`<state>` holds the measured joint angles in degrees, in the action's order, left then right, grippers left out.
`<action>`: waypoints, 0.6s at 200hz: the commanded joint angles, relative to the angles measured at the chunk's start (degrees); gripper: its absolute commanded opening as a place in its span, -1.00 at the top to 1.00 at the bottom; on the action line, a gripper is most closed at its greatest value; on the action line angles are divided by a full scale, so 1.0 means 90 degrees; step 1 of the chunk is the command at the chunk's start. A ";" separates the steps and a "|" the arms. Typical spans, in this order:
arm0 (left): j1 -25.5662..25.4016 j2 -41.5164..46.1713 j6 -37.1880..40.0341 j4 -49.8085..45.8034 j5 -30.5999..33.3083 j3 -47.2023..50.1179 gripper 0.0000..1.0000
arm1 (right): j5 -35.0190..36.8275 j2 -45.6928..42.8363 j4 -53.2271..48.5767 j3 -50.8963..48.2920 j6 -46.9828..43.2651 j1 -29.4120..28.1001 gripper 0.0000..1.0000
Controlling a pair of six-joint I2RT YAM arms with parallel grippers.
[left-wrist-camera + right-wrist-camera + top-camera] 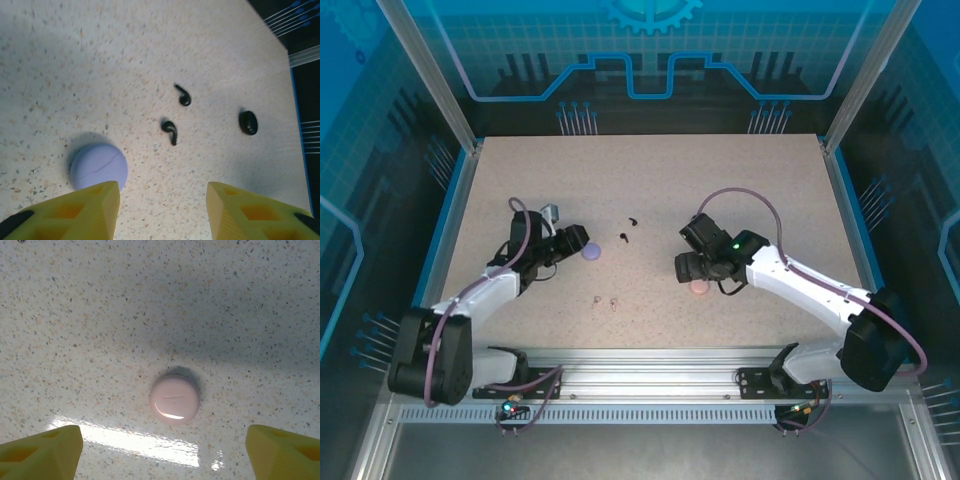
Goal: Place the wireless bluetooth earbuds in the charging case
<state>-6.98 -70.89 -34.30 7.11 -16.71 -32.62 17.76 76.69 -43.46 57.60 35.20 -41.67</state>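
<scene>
Over the surface [720, 170] I'm hovering empty-handed: left tool [162, 200] half open by the lavender case [98, 166], right tool [162, 440] wide over the pink case [174, 400]; black earbuds [170, 131] are lying nearby.

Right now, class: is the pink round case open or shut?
Shut: the pink case lies flat, its smooth top unbroken, no inside showing.
</scene>
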 commanded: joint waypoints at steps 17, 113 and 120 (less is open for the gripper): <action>0.0055 0.0863 0.0110 -0.1040 0.0131 -0.0486 -0.06 | -0.0220 -0.0049 -0.0047 -0.0078 -0.0502 0.0109 -0.73; 0.0044 0.1500 0.0461 -0.1633 -0.0500 -0.1243 -0.18 | -0.0328 0.1674 -0.0765 0.0689 -0.1540 0.0118 -0.68; 0.0044 0.1496 0.0476 -0.1646 -0.0539 -0.1288 -0.18 | -0.0259 0.1777 -0.0728 0.0681 -0.1406 0.0121 -0.68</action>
<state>-6.90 -57.95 -31.44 -5.43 -19.33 -41.34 14.48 89.56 -48.01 62.35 21.39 -41.19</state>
